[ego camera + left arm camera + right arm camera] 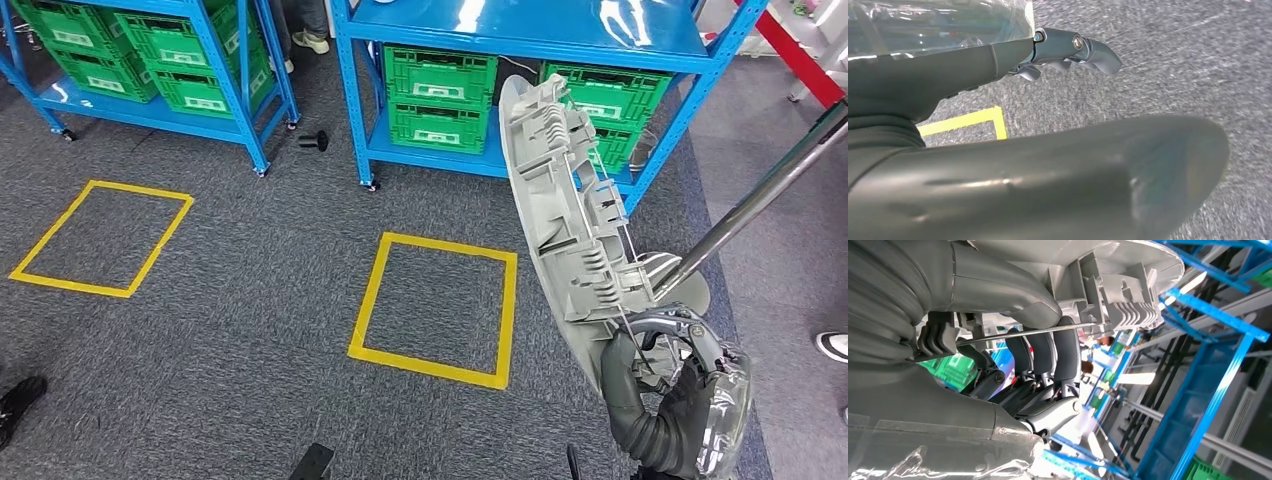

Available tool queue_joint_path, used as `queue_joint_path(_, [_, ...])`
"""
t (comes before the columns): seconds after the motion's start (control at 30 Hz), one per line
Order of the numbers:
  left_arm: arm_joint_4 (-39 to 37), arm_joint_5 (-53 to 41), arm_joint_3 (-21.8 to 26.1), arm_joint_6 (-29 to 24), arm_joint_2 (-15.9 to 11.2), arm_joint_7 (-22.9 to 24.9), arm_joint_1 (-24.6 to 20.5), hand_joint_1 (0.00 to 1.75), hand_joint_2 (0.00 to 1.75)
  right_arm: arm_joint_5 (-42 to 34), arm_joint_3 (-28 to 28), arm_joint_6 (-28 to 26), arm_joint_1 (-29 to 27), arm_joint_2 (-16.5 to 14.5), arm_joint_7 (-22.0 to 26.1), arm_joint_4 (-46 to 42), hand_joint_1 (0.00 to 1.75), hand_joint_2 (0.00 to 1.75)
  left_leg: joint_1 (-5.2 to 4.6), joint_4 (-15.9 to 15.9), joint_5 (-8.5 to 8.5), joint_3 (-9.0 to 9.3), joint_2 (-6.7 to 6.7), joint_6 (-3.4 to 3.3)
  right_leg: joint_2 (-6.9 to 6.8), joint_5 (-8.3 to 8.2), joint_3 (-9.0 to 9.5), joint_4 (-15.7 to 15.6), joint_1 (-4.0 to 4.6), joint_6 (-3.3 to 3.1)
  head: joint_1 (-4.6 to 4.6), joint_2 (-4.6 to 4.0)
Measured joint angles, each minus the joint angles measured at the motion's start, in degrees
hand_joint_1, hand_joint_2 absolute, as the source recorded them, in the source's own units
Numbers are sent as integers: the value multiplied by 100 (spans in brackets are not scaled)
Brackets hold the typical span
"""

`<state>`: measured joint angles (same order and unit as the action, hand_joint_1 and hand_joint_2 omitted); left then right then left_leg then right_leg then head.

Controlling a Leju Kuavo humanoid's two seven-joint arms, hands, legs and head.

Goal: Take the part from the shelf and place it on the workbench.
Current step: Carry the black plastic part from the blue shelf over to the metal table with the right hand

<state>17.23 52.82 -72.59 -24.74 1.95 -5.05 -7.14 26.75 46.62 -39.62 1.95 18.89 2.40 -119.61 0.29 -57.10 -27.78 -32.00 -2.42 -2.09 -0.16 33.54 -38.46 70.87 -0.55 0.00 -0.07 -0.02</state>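
Observation:
The part (568, 215) is a long light-grey moulded plastic panel with ribs and clips, standing almost upright at the right of the head view. My right hand (668, 400) grips its lower end from below. In the right wrist view the dark fingers (1048, 352) wrap the part's (1108, 285) ribbed edge, thumb on the other side. My left hand (1068, 50) hangs over the carpet holding nothing, its fingers straight out and slightly apart.
Blue shelves (520, 30) with green crates (440, 95) stand ahead, a second rack (150, 60) at the left. Two yellow taped squares (435, 305) mark the grey carpet. A small black object (313, 141) lies near the racks. A shoe (832, 345) shows at the right edge.

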Motion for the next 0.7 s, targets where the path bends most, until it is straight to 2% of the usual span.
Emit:
queue_joint_path(0.03, [1,1,0,0,2,-3,3,0,175,0,1,1,3,4,0,-1,175,175,2,-10,2,-2,-65,10,72,-210,196,-387,-9,-13,4,0])
queue_joint_path(0.07, [1,2,0,0,5,-6,1,0,175,1,2,2,9,8,-1,-2,175,175,-4,-27,4,-16,-128,31,207,-358,391,-771,-22,-32,8,0])
queue_joint_path(0.1, [2,4,0,1,7,-6,-3,0,175,1,4,5,18,10,-1,-7,175,175,-1,-46,11,-46,-190,59,323,-440,530,-1058,-33,-50,10,0])
queue_joint_path(0.13, [2,7,-1,3,9,-5,-4,0,175,4,7,10,27,12,-5,-12,175,175,7,-60,24,-83,-244,96,406,-457,591,-1205,-35,-67,9,0])
queue_joint_path(0.17, [2,11,-2,5,10,-4,1,0,175,8,13,18,40,15,-15,-15,175,175,19,-66,45,-122,-301,140,430,-436,601,-1246,-30,-87,10,0])
queue_joint_path(0.2, [1,17,-3,6,8,-3,13,0,175,15,20,27,53,18,-29,-19,175,175,32,-63,66,-152,-357,182,373,-446,592,-1265,-28,-113,10,0])
queue_joint_path(0.23, [1,23,-4,7,5,-2,29,0,175,25,28,37,69,21,-48,-19,175,175,35,-69,63,-180,-359,217,307,-463,593,-1285,-33,-147,12,0])
queue_joint_path(0.3, [-1,37,-4,8,0,-3,46,0,175,55,45,52,101,24,-88,-20,175,175,26,-289,-100,-297,-166,290,158,-498,614,-1341,-58,-216,-35,0])
queue_joint_path(0.37, [-1,43,-4,21,-1,-7,40,0,175,93,57,62,122,25,-118,-21,175,175,42,-936,-455,-564,94,362,-3,-503,623,-1357,-53,-252,-96,0])
queue_joint_path(0.4, [-1,43,-4,33,-2,-10,39,0,175,113,62,68,131,26,-128,-21,175,175,55,-1296,-607,-708,143,391,-84,-499,621,-1351,-46,-260,-107,0])
queue_joint_path(0.43, [-1,45,-4,45,-2,-17,45,0,175,136,67,78,139,26,-140,-21,175,175,62,-1536,-674,-795,162,409,-162,-493,620,-1344,-41,-264,-112,0])
queue_joint_path(0.47, [-1,50,-4,55,-4,-32,56,0,175,159,76,90,148,25,-151,-21,175,175,64,-1573,-637,-790,173,416,-235,-486,619,-1336,-37,-266,-119,0])
queue_joint_path(0.5, [-1,61,-3,58,-7,-52,67,0,175,181,88,104,159,24,-162,-21,175,175,62,-1393,-504,-682,196,409,-302,-479,620,-1326,-33,-262,-127,0])
queue_joint_path(0.53, [-1,79,-2,57,-11,-77,76,0,175,199,102,121,175,22,-174,-21,175,175,55,-1031,-309,-487,257,386,-367,-468,624,-1315,-26,-255,-138,0])
queue_joint_path(0.6, [-2,137,2,62,-30,-133,80,0,175,214,140,156,225,13,-188,-19,175,175,-2,-317,-72,-127,498,309,-483,-445,625,-1292,4,-221,-155,0])
queue_joint_path(0.63, [-2,179,4,75,-41,-157,80,0,175,213,167,179,263,3,-189,-13,175,175,-32,-115,-38,-33,588,267,-541,-440,619,-1284,20,-197,-159,0])
queue_joint_path(0.67, [-3,227,8,95,-56,-177,88,0,175,206,199,204,313,-13,-181,-1,175,175,-58,-50,-57,-16,618,231,-599,-442,613,-1283,30,-170,-158,0])
queue_joint_path(0.7, [-4,277,11,118,-71,-189,102,0,175,196,235,230,372,-37,-168,17,175,175,-66,-22,-43,-22,570,196,-658,-450,611,-1286,33,-143,-157,0])
